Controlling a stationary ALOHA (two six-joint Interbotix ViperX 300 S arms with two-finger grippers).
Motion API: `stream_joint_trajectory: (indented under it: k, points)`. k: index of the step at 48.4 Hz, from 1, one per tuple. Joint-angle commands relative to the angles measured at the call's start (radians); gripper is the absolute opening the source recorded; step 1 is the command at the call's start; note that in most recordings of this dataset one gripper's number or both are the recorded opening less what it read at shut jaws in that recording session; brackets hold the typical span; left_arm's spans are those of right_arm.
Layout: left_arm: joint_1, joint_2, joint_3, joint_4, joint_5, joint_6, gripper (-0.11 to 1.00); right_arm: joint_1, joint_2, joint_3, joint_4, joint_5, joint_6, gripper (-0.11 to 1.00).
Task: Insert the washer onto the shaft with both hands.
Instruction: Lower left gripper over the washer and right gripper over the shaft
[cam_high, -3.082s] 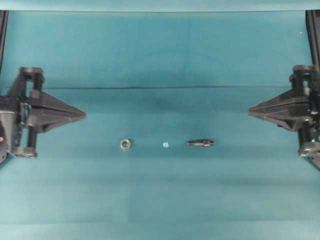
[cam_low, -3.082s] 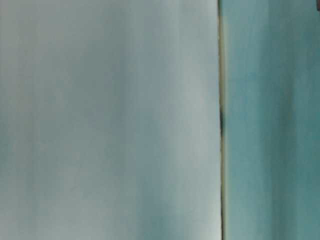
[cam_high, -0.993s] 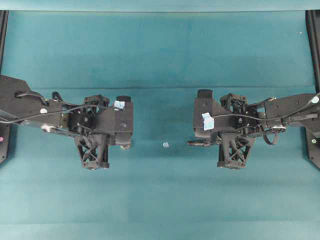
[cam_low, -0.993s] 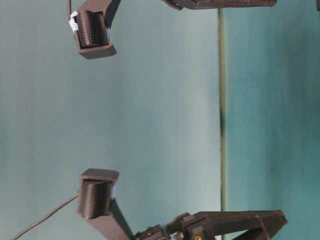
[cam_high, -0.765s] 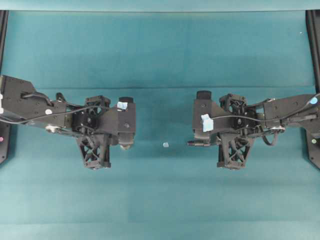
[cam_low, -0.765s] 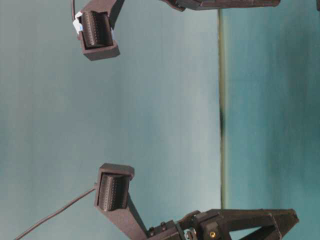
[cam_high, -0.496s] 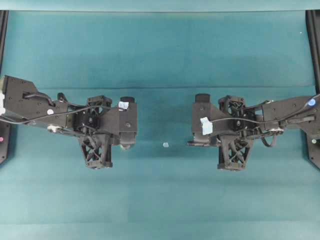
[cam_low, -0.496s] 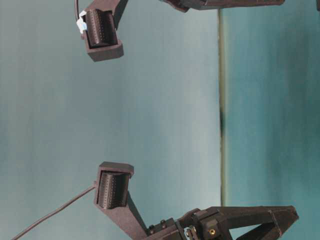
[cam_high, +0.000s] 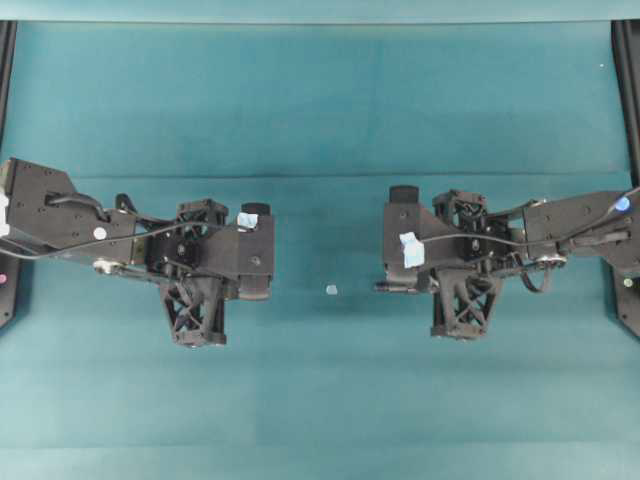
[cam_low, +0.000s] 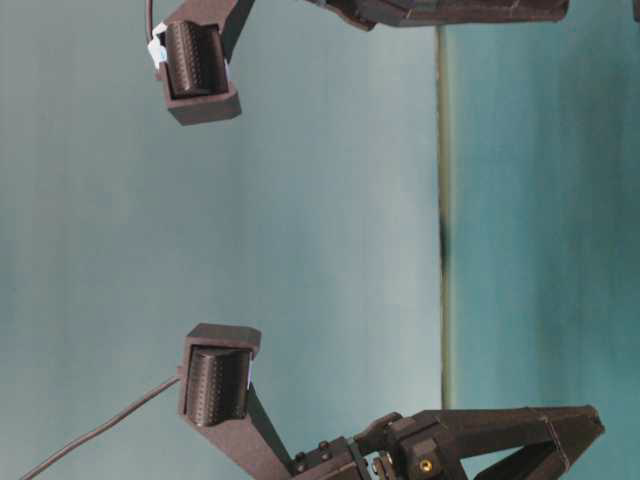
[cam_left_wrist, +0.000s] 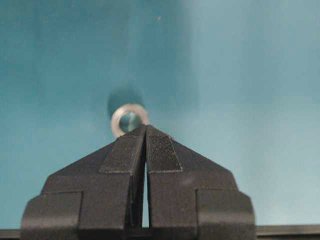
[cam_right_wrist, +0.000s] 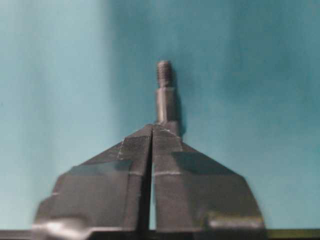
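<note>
I see the teal tabletop (cam_high: 320, 100) spread under both arms, which reach in from either side and face each other across the middle. My left end effector (cam_left_wrist: 145, 131) has its fingers pinched together to a thin slit, tips clamped on the near rim of the washer (cam_left_wrist: 128, 118), a silvery ring whose shadow falls on the cloth beyond it. My right end effector (cam_right_wrist: 151, 129) is just as narrow, gripping the shaft (cam_right_wrist: 165, 95), whose stepped, threaded end sticks out past the tips. In the overhead view the shaft (cam_high: 385, 286) pokes toward the centre, and a tiny pale square bit (cam_high: 331, 290) lies between the two arms.
</note>
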Motion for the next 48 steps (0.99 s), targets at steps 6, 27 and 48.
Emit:
stream_joint_trajectory:
  k: [6,27,48]
  points:
    - [0.009,0.014,-0.011,0.003,-0.017,-0.005,0.03,-0.002,0.018,-0.009,-0.002,-0.014,-0.002,0.16]
    - [-0.003,0.060,-0.020,0.003,-0.014,-0.003,0.94,0.008,0.054,0.000,-0.006,-0.012,-0.005,0.83]
    - [-0.003,0.091,-0.021,0.003,-0.025,0.000,0.92,0.009,0.091,0.037,-0.006,-0.069,-0.008,0.83]
